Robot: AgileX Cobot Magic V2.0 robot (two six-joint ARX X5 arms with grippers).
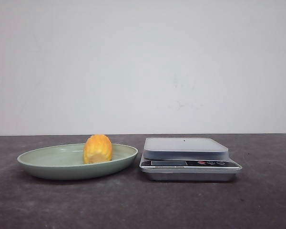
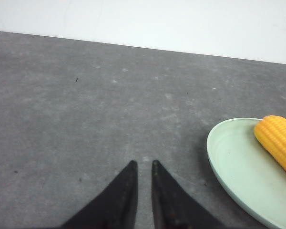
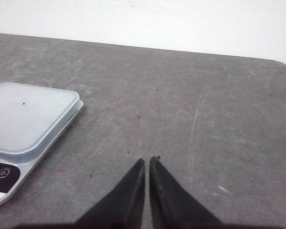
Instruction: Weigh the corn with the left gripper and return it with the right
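The corn (image 1: 97, 149), a short yellow-orange cob, lies in the pale green dish (image 1: 47, 160) on the left of the table. It also shows in the left wrist view (image 2: 278, 142), in the dish (image 2: 233, 167). A silver kitchen scale (image 1: 188, 158) with a grey platform stands right of the dish, and its corner shows in the right wrist view (image 3: 24, 125). My left gripper (image 2: 143, 164) is shut and empty over bare table, apart from the dish. My right gripper (image 3: 147, 160) is shut and empty over bare table beside the scale. Neither gripper shows in the front view.
The table is dark grey and ends at a white wall behind. The scale's buttons (image 1: 211, 162) face the front. The table's rounded far corner (image 3: 283, 64) shows in the right wrist view.
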